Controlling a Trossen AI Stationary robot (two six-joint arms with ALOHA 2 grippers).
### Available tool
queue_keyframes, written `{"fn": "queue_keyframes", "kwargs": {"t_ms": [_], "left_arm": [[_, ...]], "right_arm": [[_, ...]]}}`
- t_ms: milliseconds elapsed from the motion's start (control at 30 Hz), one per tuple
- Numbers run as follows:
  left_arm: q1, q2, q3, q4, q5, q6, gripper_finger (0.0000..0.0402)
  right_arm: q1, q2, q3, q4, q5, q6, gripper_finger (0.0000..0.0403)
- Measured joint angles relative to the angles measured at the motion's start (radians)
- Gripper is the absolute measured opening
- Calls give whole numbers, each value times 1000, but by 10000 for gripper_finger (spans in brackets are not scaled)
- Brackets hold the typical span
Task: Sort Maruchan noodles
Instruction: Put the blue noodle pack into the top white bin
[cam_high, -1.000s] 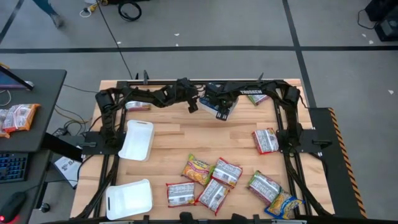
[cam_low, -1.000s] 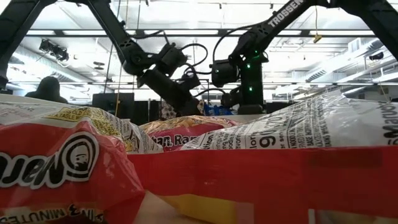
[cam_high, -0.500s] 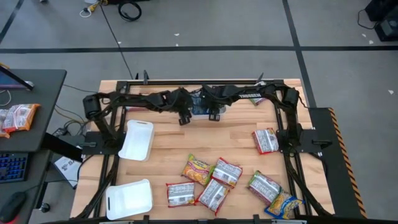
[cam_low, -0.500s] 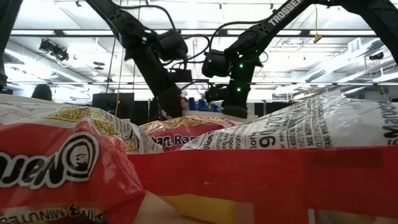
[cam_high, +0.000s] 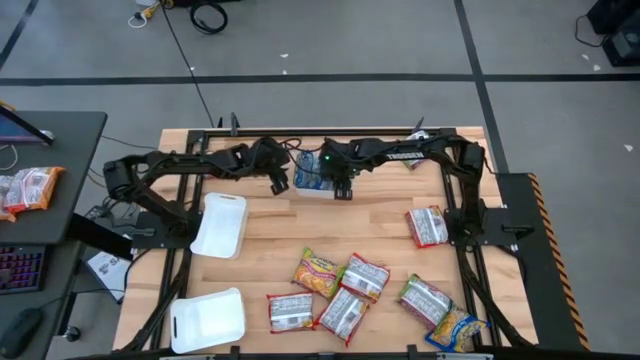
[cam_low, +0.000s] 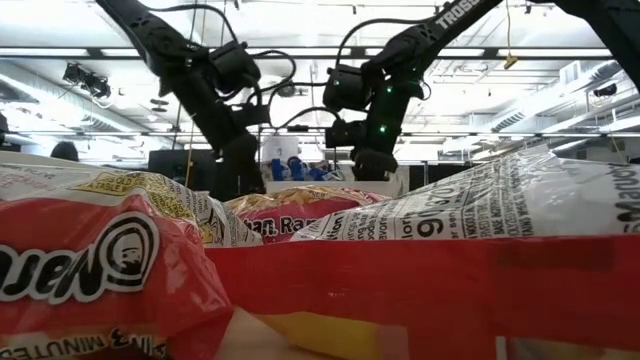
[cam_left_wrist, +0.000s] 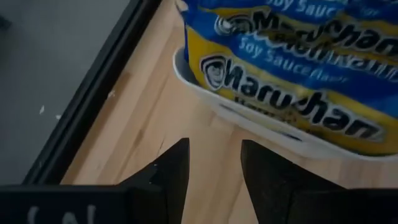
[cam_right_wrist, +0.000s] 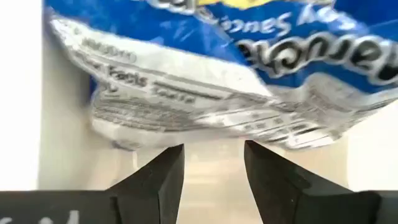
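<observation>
both arms reach in from the left and right sides of the table (cam_high: 270, 225). left gripper (cam_high: 277, 181) and right gripper (cam_high: 342, 186) flank a white tray (cam_high: 312, 189) at about 12 o'clock on the tabletop; blue-white packets (cam_high: 312, 172) lie stacked in that tray. left wrist view: fingers (cam_left_wrist: 176, 167) apart, nothing between them, tray wall (cam_left_wrist: 261, 121) just ahead, blue-and-yellow soy sauce packets (cam_left_wrist: 292, 56) piled above it. right wrist view: fingers (cam_right_wrist: 169, 174) apart, empty gap, a blue-white packet (cam_right_wrist: 217, 68) lying just beyond the tips inside the tray.

loose packets elsewhere: one red-white (cam_high: 428, 226) at 3 o'clock, near the right arm's base; a cluster (cam_high: 330, 290) at 6 o'clock, red-white and orange-yellow mixed; a green-white one and a blue-yellow one (cam_high: 440, 310) at 5 o'clock by the near right corner. another packet (cam_high: 413, 159) at 1 o'clock, partly under the right arm.

two more white trays: one (cam_high: 220, 224) at 9 o'clock, one (cam_high: 207, 320) at 7 o'clock.

low view: packets (cam_low: 110, 270) fill the foreground; both grippers hang beyond, either side of the blue stack (cam_low: 292, 168).
</observation>
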Motion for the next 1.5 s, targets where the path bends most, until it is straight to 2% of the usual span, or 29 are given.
{"fn": "queue_keyframes", "kwargs": {"t_ms": [167, 367, 533, 667, 1167, 1433, 1500], "left_arm": [[21, 47, -38, 113, 2, -17, 151], [9, 163, -42, 248, 16, -35, 151], [-19, 241, -41, 354, 27, -34, 151], [-34, 247, -35, 349, 20, -23, 151], [-10, 158, -28, 347, 42, -12, 151], [8, 159, -29, 308, 30, -24, 151], [2, 159, -30, 328, 63, -48, 151]], "right_arm": [[-8, 0, 0, -5, 17, -21, 174], [-18, 27, -8, 14, 57, -12, 172], [-1, 37, -7, 140, 58, 0, 172], [10, 37, -3, 183, 59, -7, 172], [4, -11, 10, -92, 97, 28, 172], [-6, -39, 9, -234, 50, 78, 172], [-16, -28, 9, -217, 18, 97, 172]]}}
